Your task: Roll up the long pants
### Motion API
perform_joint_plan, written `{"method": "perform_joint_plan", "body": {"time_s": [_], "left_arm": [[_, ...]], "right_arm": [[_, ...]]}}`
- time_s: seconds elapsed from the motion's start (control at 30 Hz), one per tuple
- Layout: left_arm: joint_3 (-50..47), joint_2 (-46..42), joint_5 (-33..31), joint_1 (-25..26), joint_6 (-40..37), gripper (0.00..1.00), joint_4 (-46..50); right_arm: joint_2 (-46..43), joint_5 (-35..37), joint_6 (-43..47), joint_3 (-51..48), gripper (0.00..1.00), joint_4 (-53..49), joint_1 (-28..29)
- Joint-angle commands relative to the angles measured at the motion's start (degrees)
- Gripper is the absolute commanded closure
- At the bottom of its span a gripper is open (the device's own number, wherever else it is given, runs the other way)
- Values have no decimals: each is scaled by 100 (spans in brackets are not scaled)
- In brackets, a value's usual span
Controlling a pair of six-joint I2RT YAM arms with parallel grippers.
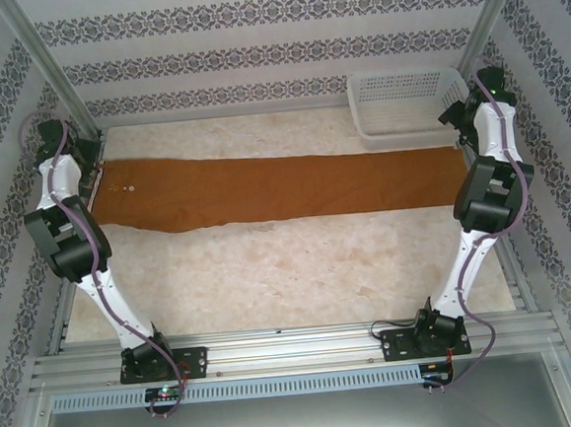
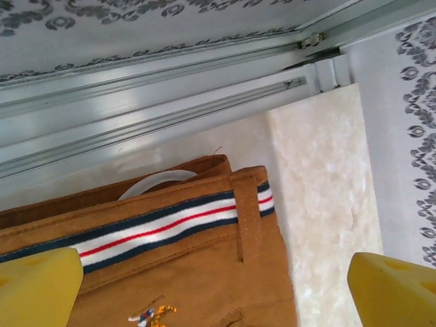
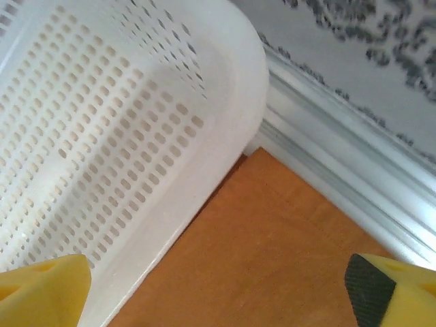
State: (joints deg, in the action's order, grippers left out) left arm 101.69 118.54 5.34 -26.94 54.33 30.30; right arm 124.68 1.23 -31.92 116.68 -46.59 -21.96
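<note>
I am looking down on the long pants (image 1: 283,186), which are lying flat on the pale marbled table (image 1: 299,262) as one long rust-brown band. Their long axis is running from 9 o'clock to 3 o'clock across the far half of the surface, with the waist pointing to 9 o'clock and the leg ends to 3 o'clock.

The left gripper (image 2: 214,289) is hanging over the waist end with its yellow fingers (image 2: 37,289) spread wide and gripping nothing. Under it the cloth is showing a plain, tight weave, and a ribbon waistband (image 2: 157,235) striped in white, red and navy is running beneath a stitched belt loop (image 2: 246,218). A small embroidered emblem (image 2: 151,315) is sitting at 6 o'clock in that view.

The right gripper (image 3: 216,293) is likewise standing released, fingers far apart, above the smooth leg end. The white mesh basket (image 3: 102,136), glossy plastic with rounded corners and rows of small slots, is sitting at 1 o'clock on the table, and from the right wrist its base seems to be meeting the cloth's edge
</note>
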Motion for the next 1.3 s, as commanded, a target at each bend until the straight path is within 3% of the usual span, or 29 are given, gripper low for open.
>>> {"method": "perform_joint_plan", "body": {"time_s": [0.0, 0.07, 0.1, 0.2, 0.3, 0.47, 0.7, 1.0, 1.27], "left_arm": [[-445, -746, -69, 52, -124, 51, -151], [-948, -1135, -69, 161, -140, 99, -253], [-1162, -1254, -69, 243, -150, 100, -282], [-2007, -1565, -154, 644, -137, 100, -649], [-2431, -1334, -283, 960, -63, 100, -986], [-2155, -331, -415, 1060, 143, 100, -992], [-1738, 283, -764, 1059, 166, 100, -345], [-1952, -176, -1517, 1034, -256, 100, 854], [-3365, -1534, -2082, 930, -413, 100, 1108]], "right_arm": [[-1049, 141, 371, -466, 30, 273, 134], [-1586, -154, 377, -1192, 96, 598, 169], [-1788, -242, 375, -1504, 100, 712, 213], [-2201, -494, 343, -2401, 100, 960, 324], [-2167, -592, 460, -2991, 100, 1002, 431], [-1526, -394, 743, -3222, 100, 780, 423], [-826, -399, 866, -3216, 100, 802, 384], [-734, 95, 1092, -3570, 100, 284, 360], [-1647, 349, 1083, -4803, 100, 197, 177]]}}
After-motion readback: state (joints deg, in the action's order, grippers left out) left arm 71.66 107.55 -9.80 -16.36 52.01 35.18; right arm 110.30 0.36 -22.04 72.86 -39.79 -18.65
